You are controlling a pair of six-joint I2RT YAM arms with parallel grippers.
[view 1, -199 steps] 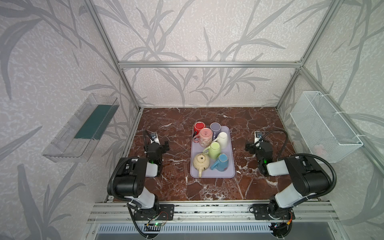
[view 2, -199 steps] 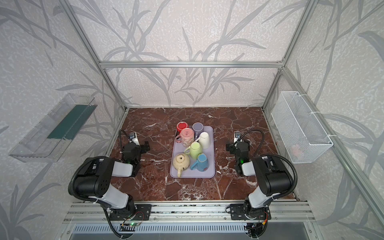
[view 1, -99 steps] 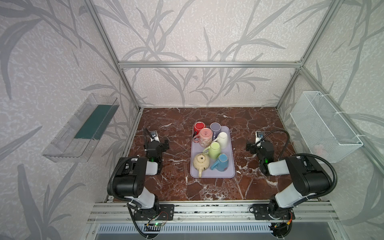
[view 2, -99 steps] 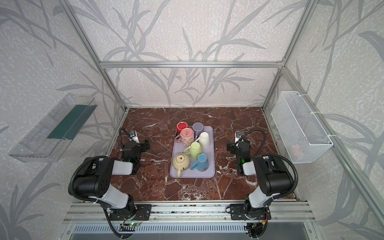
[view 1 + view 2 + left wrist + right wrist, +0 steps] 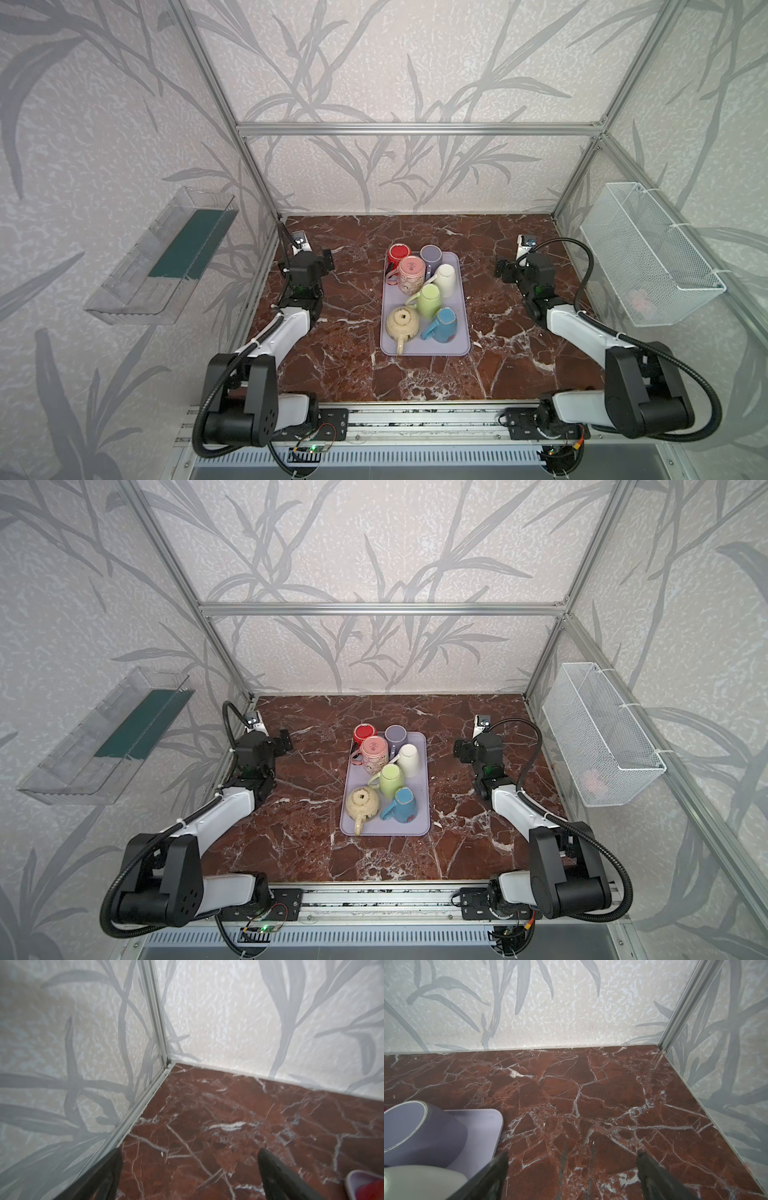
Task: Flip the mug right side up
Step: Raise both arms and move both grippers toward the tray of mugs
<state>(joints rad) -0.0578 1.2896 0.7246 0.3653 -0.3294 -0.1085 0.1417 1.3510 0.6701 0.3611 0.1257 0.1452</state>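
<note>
Approach stage is judged to be in hand; no mug is touched.

Six mugs and a teapot are crowded on a lavender tray at the middle of the counter. Red mug and purple mug are placed at the far end, with pink mug and white mug just nearer. Green mug is at the middle and blue mug beside the teapot. Several are seen base-up; the purple mug's foot ring is shown plainly in the right wrist view. The blue mug appears tipped. Which mug is meant cannot be told.

Left fingers are spread wide with nothing between them. They are held over bare counter well left of the tray and aimed at the far left corner. Right fingers are likewise parted and empty, held just right of the tray's far end.

Next move, as judged:
- One arm is to be brought over a chosen mug; the right arm is nearer the purple and white ones.
- Bodies are packed touching or nearly so, so a grasp on an outer wall or handle is called for.
- A lift clear of neighbours is needed before the mug is rolled over and set on its base.

Free tray space is scarce.
</note>
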